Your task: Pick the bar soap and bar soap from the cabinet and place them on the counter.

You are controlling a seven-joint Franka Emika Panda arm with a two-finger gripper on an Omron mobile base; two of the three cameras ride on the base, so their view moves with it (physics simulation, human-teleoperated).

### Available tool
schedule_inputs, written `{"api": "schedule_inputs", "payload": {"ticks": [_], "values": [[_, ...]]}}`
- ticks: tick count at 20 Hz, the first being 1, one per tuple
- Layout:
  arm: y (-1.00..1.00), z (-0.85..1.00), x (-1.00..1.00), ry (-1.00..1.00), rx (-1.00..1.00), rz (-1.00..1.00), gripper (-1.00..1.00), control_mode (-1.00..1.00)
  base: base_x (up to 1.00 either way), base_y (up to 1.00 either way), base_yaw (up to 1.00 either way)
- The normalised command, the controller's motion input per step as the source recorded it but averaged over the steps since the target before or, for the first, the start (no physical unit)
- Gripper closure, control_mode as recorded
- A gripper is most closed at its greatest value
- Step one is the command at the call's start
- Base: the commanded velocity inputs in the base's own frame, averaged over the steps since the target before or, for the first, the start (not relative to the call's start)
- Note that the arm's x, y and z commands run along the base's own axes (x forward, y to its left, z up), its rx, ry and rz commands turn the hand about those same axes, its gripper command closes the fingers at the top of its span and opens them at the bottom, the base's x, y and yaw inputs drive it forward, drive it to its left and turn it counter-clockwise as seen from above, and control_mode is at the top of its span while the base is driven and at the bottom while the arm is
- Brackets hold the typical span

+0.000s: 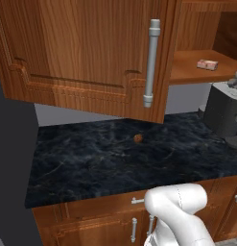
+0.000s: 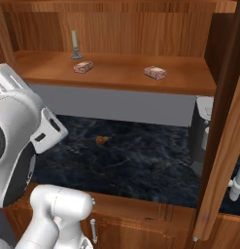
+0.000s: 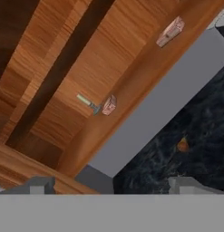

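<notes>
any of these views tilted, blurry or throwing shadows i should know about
Hand view: rolled, so the cabinet shelf runs diagonally, and soft. Right base view: level and evenly lit, both bar soaps clear. Left base view: the open door's underside darkens the wall behind the counter.

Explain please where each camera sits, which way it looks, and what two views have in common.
Left base view: behind the arm, left; faces the cabinet door and counter; arm at lower right.
Right base view: behind, right; faces the open shelf with two bar soaps and candle; arm at lower left.
Hand view: on the hand, rolled, looking at the shelf; open fingertips at the bottom.
Shared: the brown lump on the counter.
</notes>
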Motion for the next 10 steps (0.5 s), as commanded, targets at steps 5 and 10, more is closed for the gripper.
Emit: {"api": "schedule_inputs", "payload": {"ticks": [5,10], "values": [[0.03,0.00,0.23,0.02,0.15,0.16,-1.00,-1.00,0.00,0.00,0.00],[0.10,0.00,0.02,0.00,0.12,0.12,-1.00,-1.00,0.00,0.00,0.00]]}}
